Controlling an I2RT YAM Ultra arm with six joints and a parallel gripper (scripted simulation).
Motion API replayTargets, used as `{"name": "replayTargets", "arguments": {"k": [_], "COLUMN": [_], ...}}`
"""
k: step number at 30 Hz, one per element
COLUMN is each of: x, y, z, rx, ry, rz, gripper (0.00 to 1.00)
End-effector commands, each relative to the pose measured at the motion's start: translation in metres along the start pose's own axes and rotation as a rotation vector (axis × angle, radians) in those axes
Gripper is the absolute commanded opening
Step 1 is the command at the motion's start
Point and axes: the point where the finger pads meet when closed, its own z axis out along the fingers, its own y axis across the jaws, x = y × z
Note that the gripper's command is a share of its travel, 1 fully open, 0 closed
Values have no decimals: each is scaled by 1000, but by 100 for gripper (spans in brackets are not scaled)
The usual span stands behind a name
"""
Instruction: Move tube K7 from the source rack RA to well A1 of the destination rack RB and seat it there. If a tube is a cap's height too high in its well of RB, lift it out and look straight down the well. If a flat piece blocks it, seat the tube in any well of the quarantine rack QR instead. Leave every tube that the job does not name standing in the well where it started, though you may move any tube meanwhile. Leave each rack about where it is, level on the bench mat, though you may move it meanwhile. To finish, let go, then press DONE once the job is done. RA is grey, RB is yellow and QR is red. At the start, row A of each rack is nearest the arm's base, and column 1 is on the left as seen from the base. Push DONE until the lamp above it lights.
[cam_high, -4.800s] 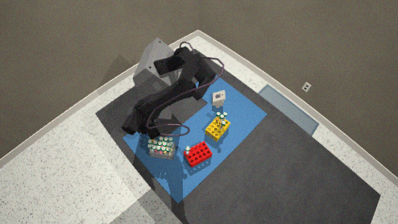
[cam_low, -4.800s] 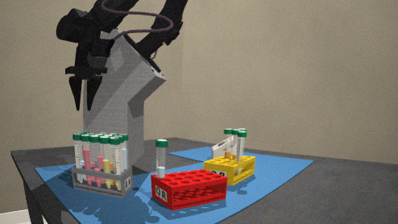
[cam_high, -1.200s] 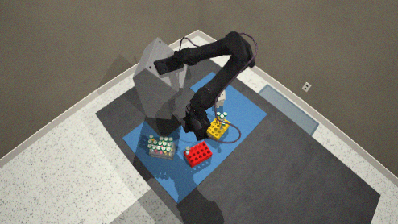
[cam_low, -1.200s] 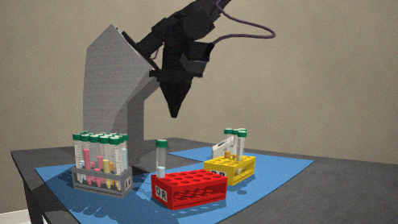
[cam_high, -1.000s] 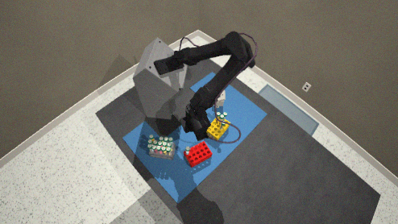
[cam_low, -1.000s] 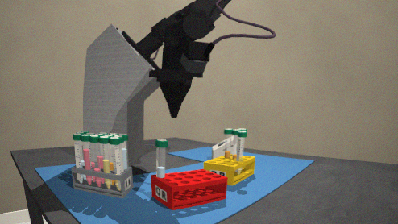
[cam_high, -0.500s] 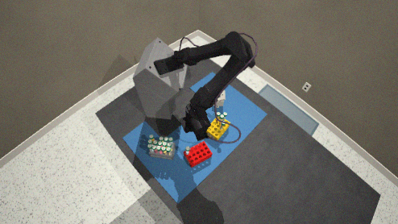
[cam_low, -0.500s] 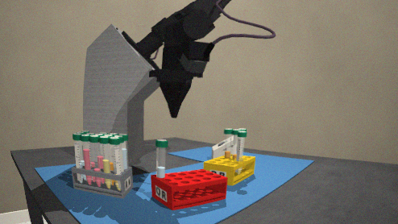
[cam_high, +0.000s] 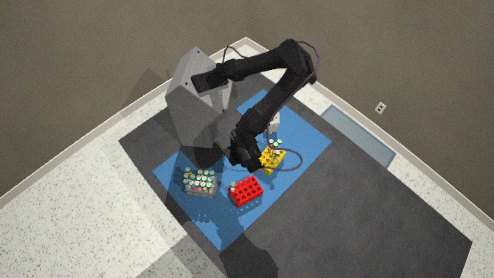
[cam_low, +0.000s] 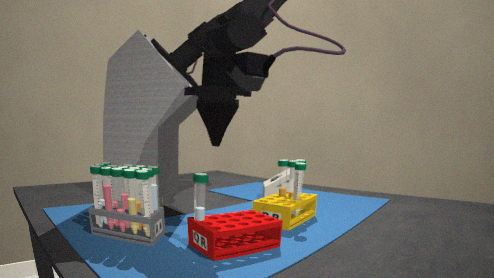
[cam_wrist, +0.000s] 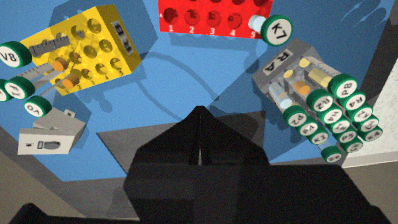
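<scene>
A blue bench mat (cam_high: 220, 235) (cam_low: 350, 210) (cam_wrist: 175, 65) lies on a dark grey table (cam_high: 350, 200) (cam_low: 425, 225) (cam_wrist: 240, 130), with speckled pale flooring (cam_high: 75, 190) and a plain brown wall (cam_high: 380, 40) (cam_low: 400, 100) with an outlet (cam_high: 380, 108) beyond. On the mat, tube K7 (cam_high: 233, 185) (cam_low: 200, 192) (cam_wrist: 276, 30), green-capped, stands in the red quarantine rack QR (cam_high: 240, 204) (cam_low: 212, 240) (cam_wrist: 180, 32), in the end well by the numeral 5. The gripper (cam_high: 255, 169) (cam_low: 216, 145) (cam_wrist: 200, 112), closed and empty, hangs above the mat, apart from QR. The grey source rack RA (cam_high: 202, 195) (cam_low: 120, 232) (cam_wrist: 295, 47), crowded with tubes, and the yellow destination rack RB (cam_high: 269, 172) (cam_low: 287, 222) (cam_wrist: 127, 60) flank QR. The arm hides part of the white control box (cam_high: 273, 125) (cam_low: 272, 187) (cam_wrist: 50, 140), farther from QR than RB; its lamp cannot be made out. The wrist view cuts off QR's far side and one tube at RB; several RA cap labels are too small to read.

Pincer (cam_high: 255, 169) (cam_low: 216, 145) (cam_wrist: 200, 112) closed, nearer yellow rack (cam_high: 266, 169) (cam_low: 299, 218) (cam_wrist: 131, 70)
</scene>
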Motion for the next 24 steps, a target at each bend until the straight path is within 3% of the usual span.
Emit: {"name": "replayTargets", "arguments": {"k": [1, 24], "x": [2, 3], "y": [-2, -1], "z": [-7, -7], "rx": [11, 10], "ry": [-16, -10], "rz": [-120, -816], "gripper": [0, 0]}}
